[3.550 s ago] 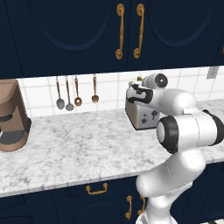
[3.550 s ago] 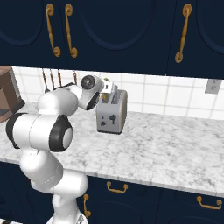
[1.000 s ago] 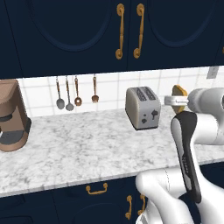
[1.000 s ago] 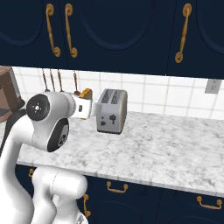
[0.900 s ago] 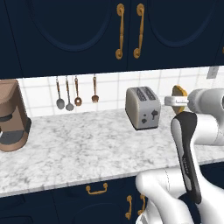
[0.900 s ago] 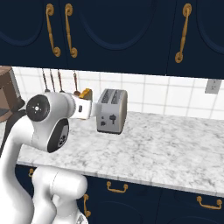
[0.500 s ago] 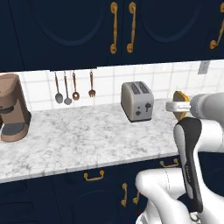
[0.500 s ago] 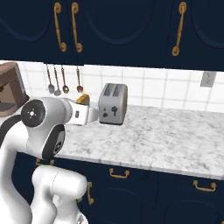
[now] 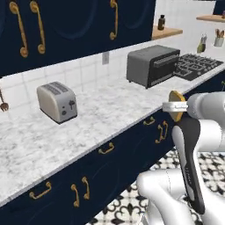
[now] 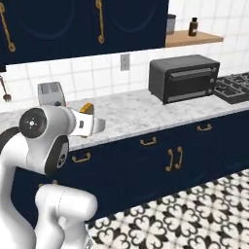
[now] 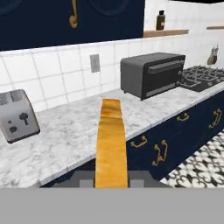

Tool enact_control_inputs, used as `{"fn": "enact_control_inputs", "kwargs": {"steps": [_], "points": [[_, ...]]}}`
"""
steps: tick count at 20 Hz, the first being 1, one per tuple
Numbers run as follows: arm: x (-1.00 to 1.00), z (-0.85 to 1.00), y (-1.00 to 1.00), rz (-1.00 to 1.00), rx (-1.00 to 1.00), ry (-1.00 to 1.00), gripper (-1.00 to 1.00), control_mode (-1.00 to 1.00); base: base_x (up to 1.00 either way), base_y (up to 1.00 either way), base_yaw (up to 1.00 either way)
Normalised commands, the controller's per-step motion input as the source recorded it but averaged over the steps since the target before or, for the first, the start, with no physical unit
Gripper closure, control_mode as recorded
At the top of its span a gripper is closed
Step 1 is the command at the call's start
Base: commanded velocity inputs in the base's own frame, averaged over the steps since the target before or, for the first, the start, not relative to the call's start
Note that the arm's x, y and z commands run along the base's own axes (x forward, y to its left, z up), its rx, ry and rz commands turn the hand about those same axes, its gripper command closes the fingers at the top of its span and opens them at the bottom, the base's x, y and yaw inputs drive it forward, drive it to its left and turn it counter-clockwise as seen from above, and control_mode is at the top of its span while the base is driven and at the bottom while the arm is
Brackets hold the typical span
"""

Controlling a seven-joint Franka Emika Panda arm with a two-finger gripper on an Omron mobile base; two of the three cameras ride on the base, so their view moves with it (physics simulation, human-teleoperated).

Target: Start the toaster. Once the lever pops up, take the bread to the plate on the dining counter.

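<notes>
My gripper (image 9: 176, 107) is shut on the bread (image 9: 177, 104), a tan slice with a golden-brown crust held on edge above the floor in front of the cabinets. In the hand view the bread (image 11: 110, 144) stands upright between the fingers of the gripper (image 11: 111, 177). From the right base view the bread (image 10: 87, 108) sticks up from the gripper (image 10: 92, 124). The grey toaster (image 9: 56, 101) stands on the marble worktop, far to the left of the gripper, its slots bare. Its dark lever (image 11: 24, 117) marks the narrow face. The plate and the dining counter are out of view.
A black toaster oven (image 9: 152, 66) sits on the marble worktop (image 9: 110, 110) right of the toaster, with a stove (image 9: 196, 64) beyond it. Navy cabinets with gold handles (image 10: 172, 159) line the front. Patterned floor tiles (image 10: 194, 214) lie open to the right.
The whole picture has swung: the base has turned right, so the toaster sits far left and the toaster oven and stove have come into view. The bread stays in the gripper.
</notes>
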Motion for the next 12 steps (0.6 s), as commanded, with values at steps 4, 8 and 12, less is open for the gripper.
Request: {"fn": "enact_control_inputs", "kwargs": {"steps": [4,8,12], "points": [[0.0,0.0,0.0,0.0,0.0,0.0,1.0,1.0,-0.04,0.07,-1.0],[0.0,0.0,0.0,0.0,0.0,0.0,1.0,1.0,0.0,0.05,-1.0],[0.0,0.0,0.0,0.0,0.0,0.0,1.0,1.0,0.0,0.03,-1.0]]}}
